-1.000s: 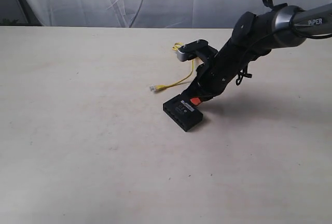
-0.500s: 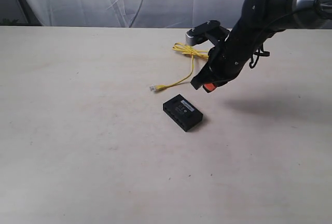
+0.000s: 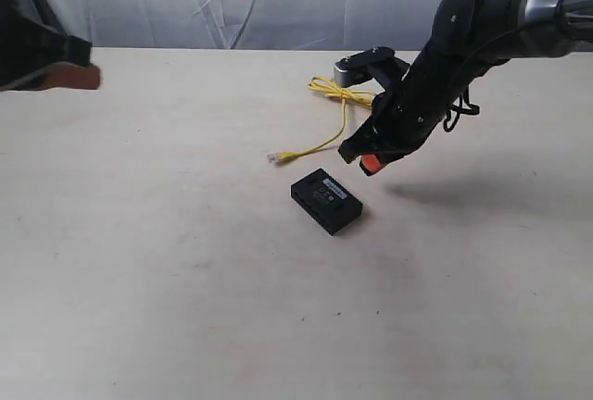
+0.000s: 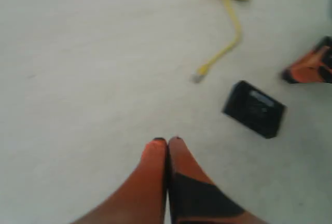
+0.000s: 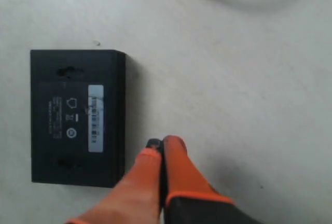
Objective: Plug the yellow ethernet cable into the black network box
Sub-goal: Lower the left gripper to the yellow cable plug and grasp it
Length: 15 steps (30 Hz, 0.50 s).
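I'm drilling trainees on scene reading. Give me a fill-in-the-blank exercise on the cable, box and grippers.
1. The cable is ___ in colour.
2. The label on the box faces ___.
3. The right gripper is ___ (open or shut).
4. The left gripper holds ___.
Missing words: yellow; up; shut; nothing.

On the table (image 3: 185,280), the network box (image 3: 326,201) lies flat near the middle. Behind it lies the ethernet cable (image 3: 345,115), its loose plug end near the box's left rear but apart, its coil farther back. My right gripper (image 3: 371,161) hangs just right of the box. My left gripper (image 4: 167,141) is well apart, far left.
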Each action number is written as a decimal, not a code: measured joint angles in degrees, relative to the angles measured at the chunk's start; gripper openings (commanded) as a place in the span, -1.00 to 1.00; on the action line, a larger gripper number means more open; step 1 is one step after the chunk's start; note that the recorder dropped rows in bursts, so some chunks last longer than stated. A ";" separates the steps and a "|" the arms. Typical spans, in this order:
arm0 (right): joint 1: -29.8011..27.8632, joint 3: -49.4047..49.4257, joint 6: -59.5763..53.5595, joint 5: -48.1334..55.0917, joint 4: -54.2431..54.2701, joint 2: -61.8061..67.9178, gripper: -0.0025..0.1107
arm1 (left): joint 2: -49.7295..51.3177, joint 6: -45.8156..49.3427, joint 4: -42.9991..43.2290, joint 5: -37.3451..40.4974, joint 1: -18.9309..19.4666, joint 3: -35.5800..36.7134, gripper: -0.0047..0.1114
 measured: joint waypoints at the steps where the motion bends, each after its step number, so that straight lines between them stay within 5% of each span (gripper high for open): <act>1: -2.74 0.00 -3.35 1.98 4.49 0.61 -0.97 | 5.87 8.25 -7.30 1.94 -1.41 -2.98 -0.92; 4: -7.71 -0.10 -9.46 5.98 15.57 0.98 -0.97 | 15.88 13.31 -9.39 2.15 -5.53 -10.28 -0.82; 10: -8.04 -0.10 -12.85 6.62 19.53 1.59 -0.97 | 36.36 10.89 -7.57 8.02 -11.64 -30.90 0.10; 15: -8.54 -0.10 -13.07 6.50 19.30 1.59 -0.97 | 45.90 11.16 -2.26 12.96 -15.06 -43.17 0.15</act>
